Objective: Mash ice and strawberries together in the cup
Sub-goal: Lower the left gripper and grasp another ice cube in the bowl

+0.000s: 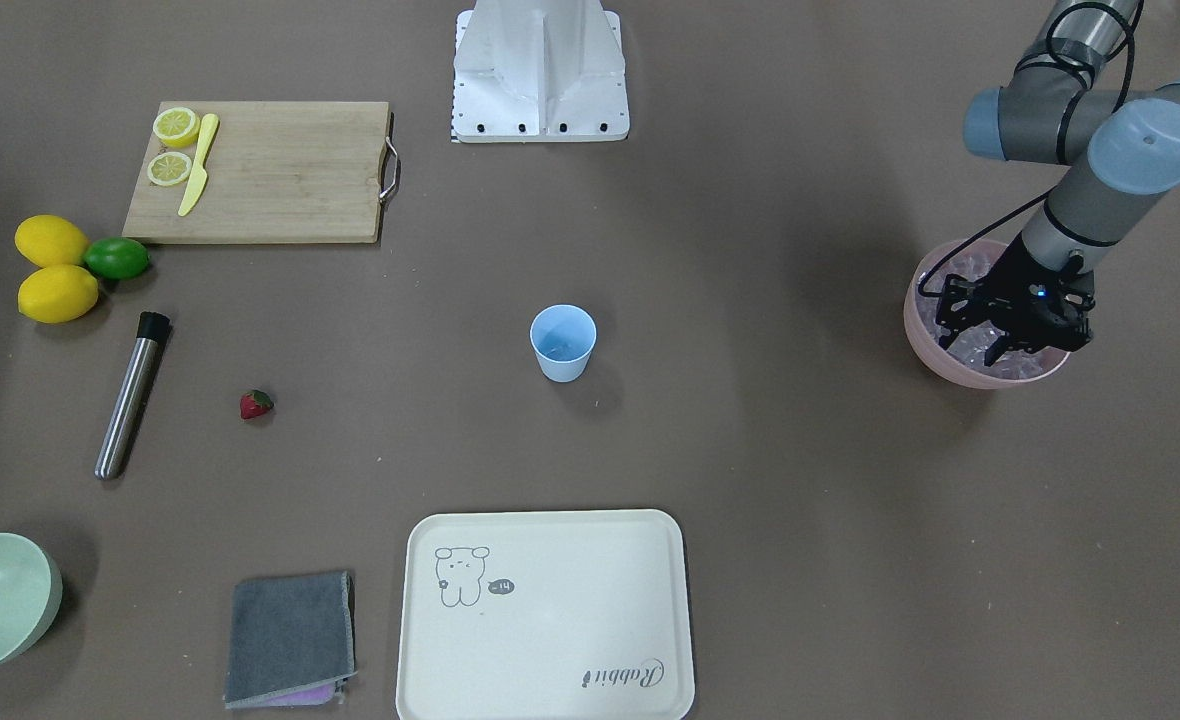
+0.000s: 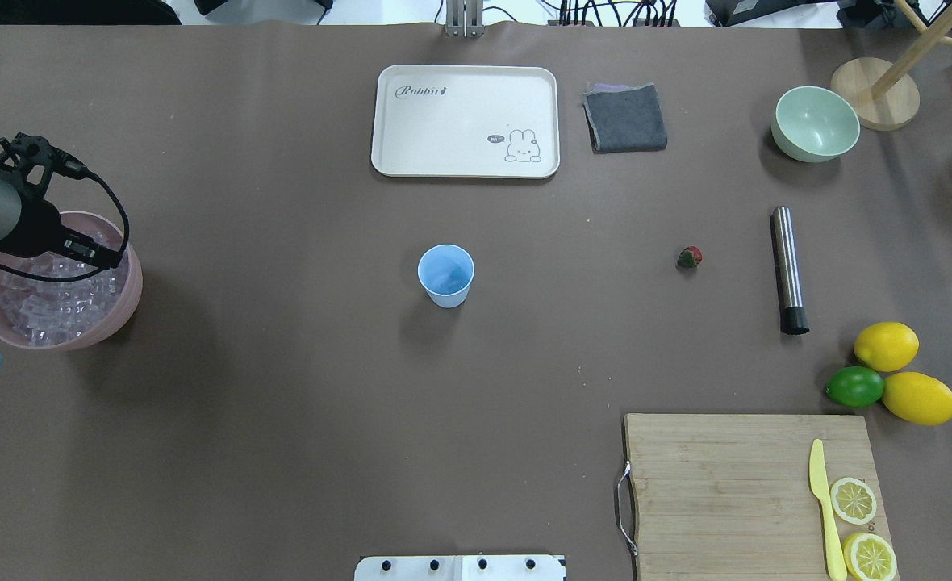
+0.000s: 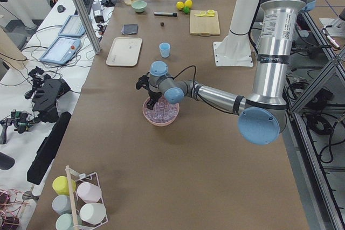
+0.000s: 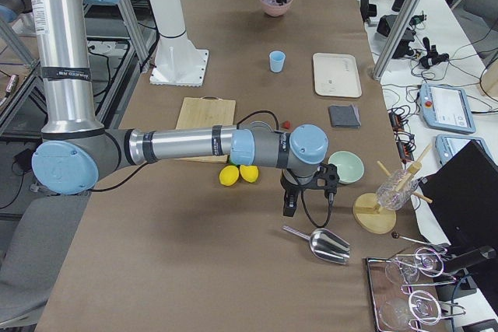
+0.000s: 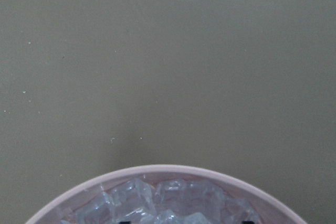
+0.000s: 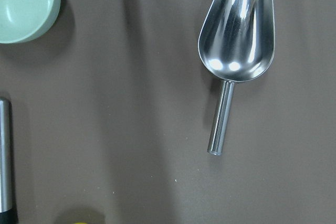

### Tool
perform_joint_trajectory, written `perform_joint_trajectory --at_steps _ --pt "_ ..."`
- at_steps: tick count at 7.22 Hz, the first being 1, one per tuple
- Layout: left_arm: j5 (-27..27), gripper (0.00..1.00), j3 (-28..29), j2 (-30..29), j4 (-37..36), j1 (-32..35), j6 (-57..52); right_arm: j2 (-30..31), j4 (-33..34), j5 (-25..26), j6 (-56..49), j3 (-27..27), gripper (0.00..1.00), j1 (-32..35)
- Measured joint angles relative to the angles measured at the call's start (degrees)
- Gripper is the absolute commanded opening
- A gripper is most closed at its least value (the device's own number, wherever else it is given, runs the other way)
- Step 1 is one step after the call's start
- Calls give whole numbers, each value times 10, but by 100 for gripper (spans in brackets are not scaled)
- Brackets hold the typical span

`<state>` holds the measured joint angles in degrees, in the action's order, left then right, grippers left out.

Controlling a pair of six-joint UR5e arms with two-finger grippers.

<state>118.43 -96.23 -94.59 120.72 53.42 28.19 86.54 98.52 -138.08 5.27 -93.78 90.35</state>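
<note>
Left gripper [image 1: 980, 340] is lowered into the pink bowl [image 2: 133, 292] at the table's [image 2: 282, 420] far-left end, over the ice [image 2: 40, 311] that fills it. Its wrist view shows two dark tips set apart at the bottom edge, so the fingers are spread and hold nothing. Right gripper [image 4: 303, 196] hangs over the right end of the table above a steel scoop [image 6: 236, 24]. It appears only in the side view, and its fingers are spread. The cup [image 2: 446, 274] stands upright at mid-table, alone. It is empty. The strawberry [image 2: 689, 257] lies on the table to the right of the cup, well apart from it, with a steel rod [image 2: 787, 266] with a black end lying further right. A cream tray [image 2: 460, 121] on the far side reads "Rabbit" in one corner and carries a rabbit drawing with a speech bubble that appears to read "hi". Right of the tray lies a folded grey cloth [image 2: 625, 117], then a green bowl [image 2: 815, 121]. A wooden board [image 2: 734, 484] at near right holds a yellow knife [image 2: 824, 508] and two lemon halves [image 2: 853, 499]. Just beyond the board are two lemons [image 2: 886, 345] and a lime [image 2: 854, 386], touching one another.
</note>
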Motion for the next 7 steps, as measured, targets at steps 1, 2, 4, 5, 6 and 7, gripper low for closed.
perform_joint_trajectory --at_steps 1,2,4,5,6,7 --pt "0 28 0 0 0 0 -1 -1 0 0 0 0 100 0" --pt "1 24 0 1 0 0 -1 -1 0 0 0 0 100 0" --pt "1 6 -3 3 -1 2 -2 -1 0 0 1 0 100 -1" --pt "2 1 -5 4 -1 4 -4 -1 0 0 1 0 100 -1" --pt "3 0 -9 5 -2 8 -5 -1 0 0 1 0 100 -1" --pt "6 0 -17 7 -4 15 -6 -1 0 0 1 0 100 -1"
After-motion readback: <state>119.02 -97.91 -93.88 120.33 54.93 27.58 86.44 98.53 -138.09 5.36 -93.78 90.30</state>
